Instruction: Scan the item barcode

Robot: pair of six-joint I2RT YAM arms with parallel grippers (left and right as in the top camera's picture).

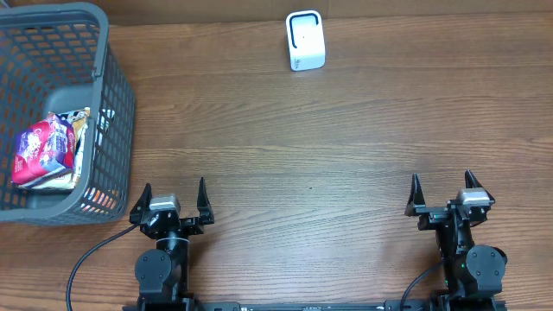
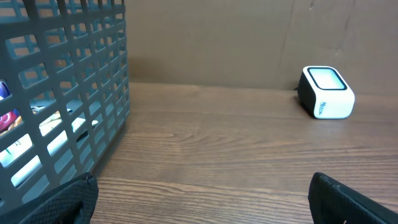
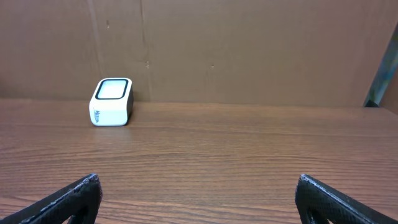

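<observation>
Overhead, the grey mesh basket (image 1: 117, 95) sits at the table's (image 1: 302, 155) 10 o'clock corner. The item, a red-and-purple packet (image 1: 41, 147), lies on the basket floor against its 9 o'clock wall, overlapping a second, yellowish wrapper (image 1: 79, 121). Print shows on the packet but is too small to read.

The white scanner (image 1: 305, 41), with a dark-rimmed window, stands at 12 o'clock near the far edge, well apart from the basket. The left wrist view shows blue lettering on its side, too blurred to make out.

The left tool (image 1: 174, 184) rests at 7 o'clock, its jaws spread wide with nothing between them. It is just beside the basket's near corner, and the basket's mesh wall stands between it and the packet. The right tool (image 1: 441, 175) rests at 5 o'clock, likewise spread wide and holding nothing, well apart from both basket and scanner.

A brown cardboard (image 3: 249, 50) backdrop rises behind the table's far edge. A black cable (image 1: 86, 259) curls at 7 o'clock beside the left arm's base.
</observation>
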